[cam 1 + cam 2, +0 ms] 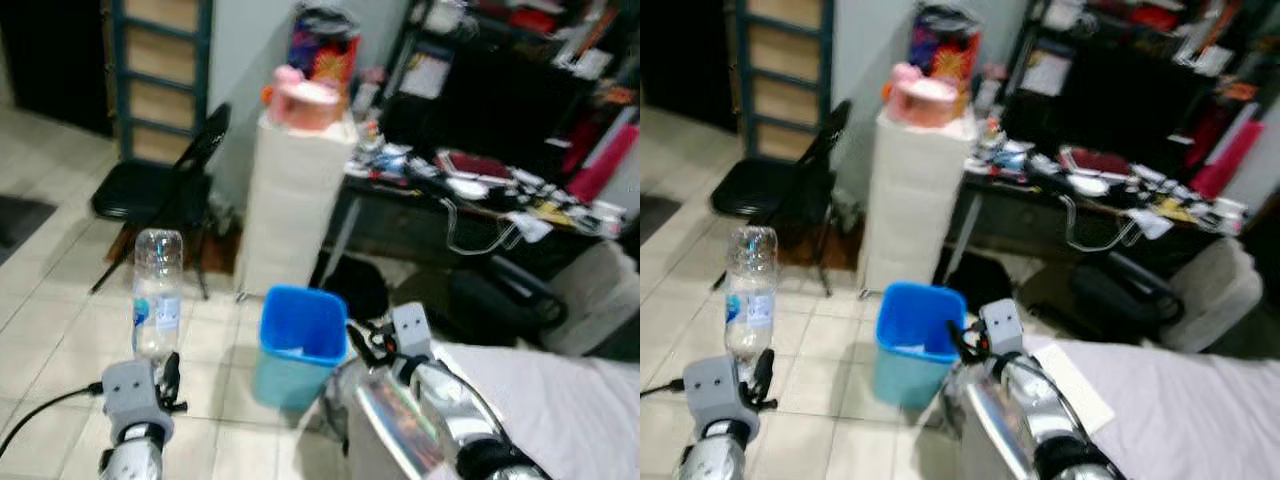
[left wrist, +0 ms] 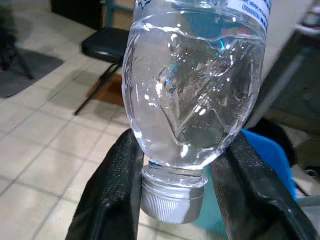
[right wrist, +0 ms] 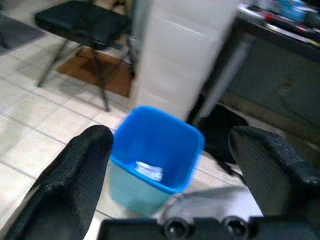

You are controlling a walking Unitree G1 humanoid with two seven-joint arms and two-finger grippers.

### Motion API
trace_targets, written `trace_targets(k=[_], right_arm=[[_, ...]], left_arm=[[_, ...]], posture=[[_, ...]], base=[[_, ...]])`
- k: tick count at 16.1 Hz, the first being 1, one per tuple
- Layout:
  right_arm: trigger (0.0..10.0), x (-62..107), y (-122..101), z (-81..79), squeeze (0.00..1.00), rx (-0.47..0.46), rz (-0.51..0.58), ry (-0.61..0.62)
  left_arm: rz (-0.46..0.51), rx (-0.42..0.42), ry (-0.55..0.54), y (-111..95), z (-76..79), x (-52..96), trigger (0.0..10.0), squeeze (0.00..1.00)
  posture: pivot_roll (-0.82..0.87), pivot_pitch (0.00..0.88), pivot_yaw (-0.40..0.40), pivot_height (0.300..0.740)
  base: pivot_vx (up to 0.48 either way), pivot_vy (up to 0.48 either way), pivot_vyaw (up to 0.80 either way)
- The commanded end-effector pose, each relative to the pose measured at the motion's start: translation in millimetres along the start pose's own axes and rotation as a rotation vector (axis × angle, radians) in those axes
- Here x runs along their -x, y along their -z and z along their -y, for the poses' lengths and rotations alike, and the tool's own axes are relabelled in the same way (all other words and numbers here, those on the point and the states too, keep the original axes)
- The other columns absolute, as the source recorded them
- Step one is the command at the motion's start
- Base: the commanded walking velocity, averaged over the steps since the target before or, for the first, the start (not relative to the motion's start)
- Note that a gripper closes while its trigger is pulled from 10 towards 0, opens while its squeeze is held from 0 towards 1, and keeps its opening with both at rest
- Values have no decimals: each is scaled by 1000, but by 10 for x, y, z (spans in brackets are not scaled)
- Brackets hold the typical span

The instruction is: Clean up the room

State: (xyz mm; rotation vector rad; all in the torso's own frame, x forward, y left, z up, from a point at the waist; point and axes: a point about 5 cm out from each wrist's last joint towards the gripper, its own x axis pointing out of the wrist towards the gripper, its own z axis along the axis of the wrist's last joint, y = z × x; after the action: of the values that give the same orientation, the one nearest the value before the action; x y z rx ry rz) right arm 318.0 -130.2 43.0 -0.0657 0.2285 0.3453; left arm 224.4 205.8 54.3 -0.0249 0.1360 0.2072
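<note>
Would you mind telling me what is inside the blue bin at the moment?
The blue bin holds one small pale, crumpled scrap on its floor. The near wall covers the floor just behind it, so anything lying there cannot be seen.

Ahead of our right gripper (image 3: 167,165) the blue bin (image 1: 300,345) stands with its mouth open — the wide-spread fingers leave a free way to it. Beyond the bin a white drawer tower (image 1: 293,200) blocks us; left of it stands a black folding chair (image 1: 165,190), right of it a cluttered desk (image 1: 480,190).
</note>
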Motion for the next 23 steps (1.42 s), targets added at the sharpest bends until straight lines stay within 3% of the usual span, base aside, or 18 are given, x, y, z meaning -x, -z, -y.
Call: trace_targets(k=[1, 4, 23], right_arm=[[10000, 12, -11, 81, 0, -1, -2, 26], [10000, 7, -22, 79, 0, 0, 4, 22], [10000, 56, 33, 94, 0, -6, -3, 11]], left_arm=[[41, 6, 41, -78, 110, -21, 10000, 0], [39, 5, 42, -83, 98, -29, 10000, 0], [20, 10, 59, 4, 153, 28, 10000, 0]], posture=[[320, 0, -240, 740], [317, 0, -238, 740], [301, 0, -235, 740]], base=[[442, 0, 0], [441, 0, -454], [440, 0, 0]])
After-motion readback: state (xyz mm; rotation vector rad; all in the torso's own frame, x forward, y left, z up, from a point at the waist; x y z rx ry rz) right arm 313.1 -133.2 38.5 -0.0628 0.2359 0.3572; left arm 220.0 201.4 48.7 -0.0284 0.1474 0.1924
